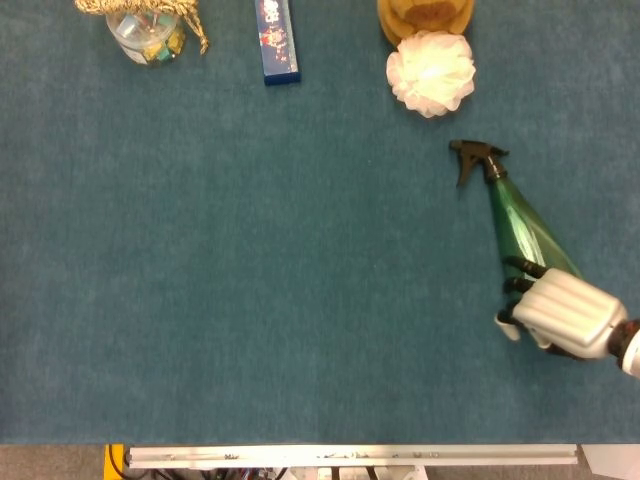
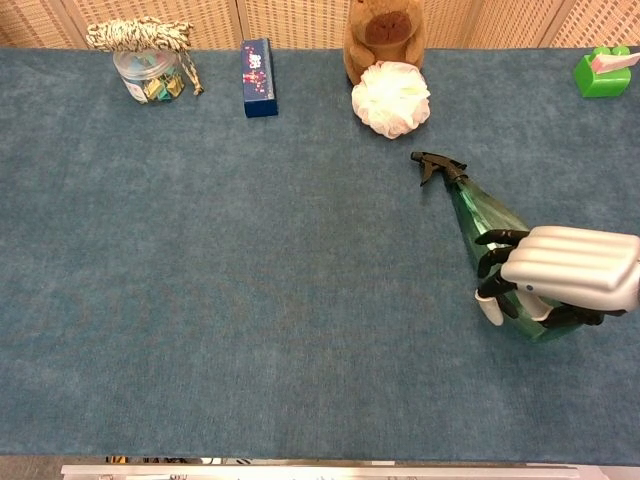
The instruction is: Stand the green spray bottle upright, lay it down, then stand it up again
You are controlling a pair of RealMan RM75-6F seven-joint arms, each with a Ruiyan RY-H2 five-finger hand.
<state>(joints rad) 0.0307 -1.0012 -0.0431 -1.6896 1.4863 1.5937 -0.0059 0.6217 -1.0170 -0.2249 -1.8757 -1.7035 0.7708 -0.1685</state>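
While my right hand (image 1: pixel 560 318) (image 2: pixel 565 272) gripped the base of the translucent green plastic spray bottle (image 1: pixel 525 228) (image 2: pixel 480 215), it lay tilted, black trigger nozzle pointing away beyond my fingers.

Staged test bench: blue felt-covered table (image 2: pixel 250 300), metal edge rail (image 1: pixel 350 456), woven screen panels (image 2: pixel 290 15) behind

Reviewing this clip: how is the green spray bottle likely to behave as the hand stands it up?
The green spray bottle looks like rigid, smooth, translucent plastic, so it may slip in the right hand. Its round tapering body could roll sideways while lying. The narrow black trigger head suggests a wide base, probably steady once upright.
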